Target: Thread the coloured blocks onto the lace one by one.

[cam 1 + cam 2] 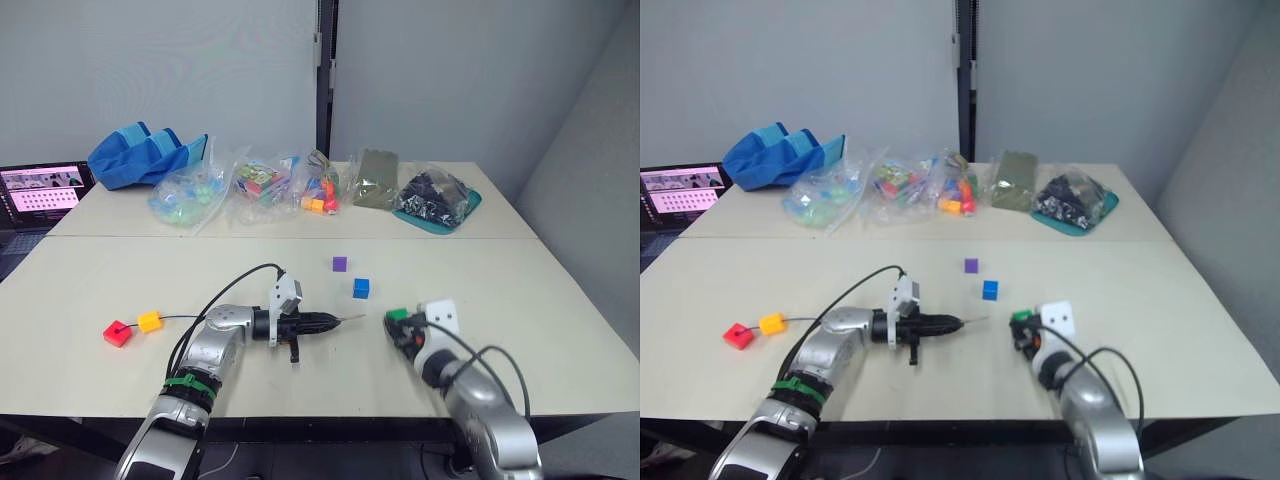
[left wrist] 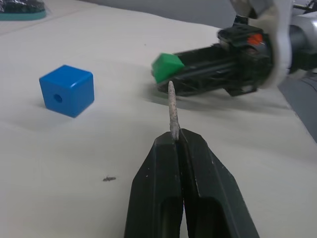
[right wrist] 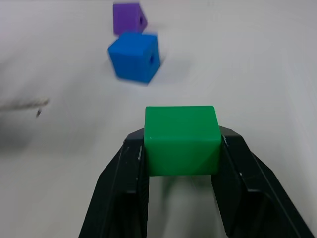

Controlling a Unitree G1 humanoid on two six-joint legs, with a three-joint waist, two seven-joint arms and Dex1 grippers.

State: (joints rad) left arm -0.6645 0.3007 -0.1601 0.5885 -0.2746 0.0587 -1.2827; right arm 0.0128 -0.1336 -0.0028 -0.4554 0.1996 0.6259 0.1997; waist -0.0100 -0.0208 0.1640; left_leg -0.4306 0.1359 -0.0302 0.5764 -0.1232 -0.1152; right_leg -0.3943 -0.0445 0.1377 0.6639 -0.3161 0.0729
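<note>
My left gripper (image 1: 333, 321) is shut on the lace's pale stiff tip (image 2: 172, 110), which points toward the right gripper. The thin lace (image 1: 185, 317) trails left to the orange-yellow block (image 1: 150, 321) and red block (image 1: 117, 333), which sit side by side on the table. My right gripper (image 1: 394, 319) is shut on the green block (image 3: 182, 139), a short gap from the tip. The blue block (image 1: 361, 288) and purple block (image 1: 340, 264) lie loose just beyond the two grippers.
Clear bags of mixed toys (image 1: 262, 186), a blue cloth bag (image 1: 145, 155), an olive pouch (image 1: 375, 179) and a teal tray of dark parts (image 1: 437, 197) line the table's far side. A laptop (image 1: 38, 192) stands at the far left.
</note>
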